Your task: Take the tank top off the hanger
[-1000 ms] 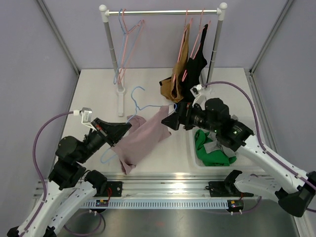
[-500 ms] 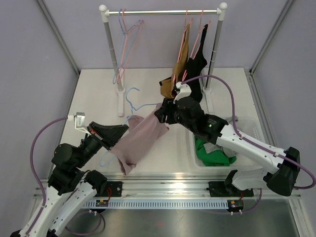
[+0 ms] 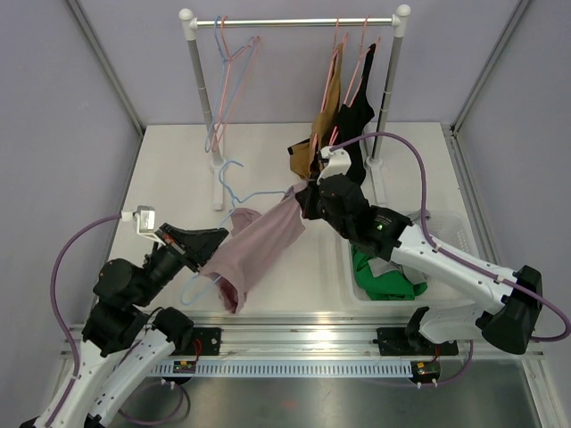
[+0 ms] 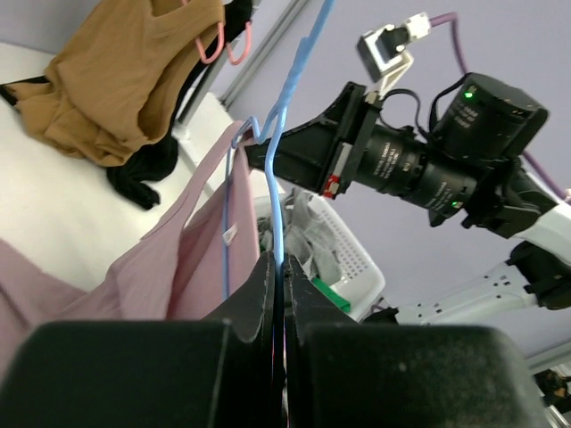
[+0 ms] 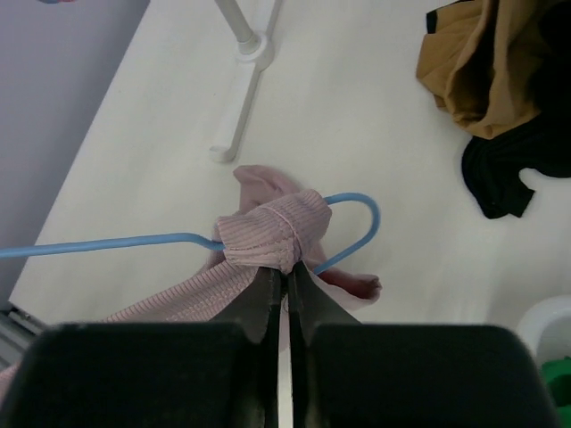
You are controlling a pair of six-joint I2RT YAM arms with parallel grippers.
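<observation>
Counts, near to far: 2 arms, 1 pink tank top point(image 3: 259, 241) on 1 blue hanger point(image 3: 239, 171), 1 white bin point(image 3: 351, 272) w/ 1 green cloth point(image 3: 379, 276) inside, and 1 rack point(image 3: 294, 21) at the back. On the rack there's 1 brown top point(image 3: 328, 107), 1 black top point(image 3: 357, 120), plus empty hangers on the left end, too tangled to count tbh.

Your left gripper point(image 4: 278, 267) is clamped tight on the blue wire, near the neck of the hanger. Right gripper point(image 5: 287, 272) is pinched closed on the bunched pink strap, right where it wraps the wire. The top hangs stretched between the two, mid-table, above the surface.

Room: bare table point(image 3: 169, 169) on your left out to the wall. The bin is just right of the top, and the rack foot is near the hanger hook.
</observation>
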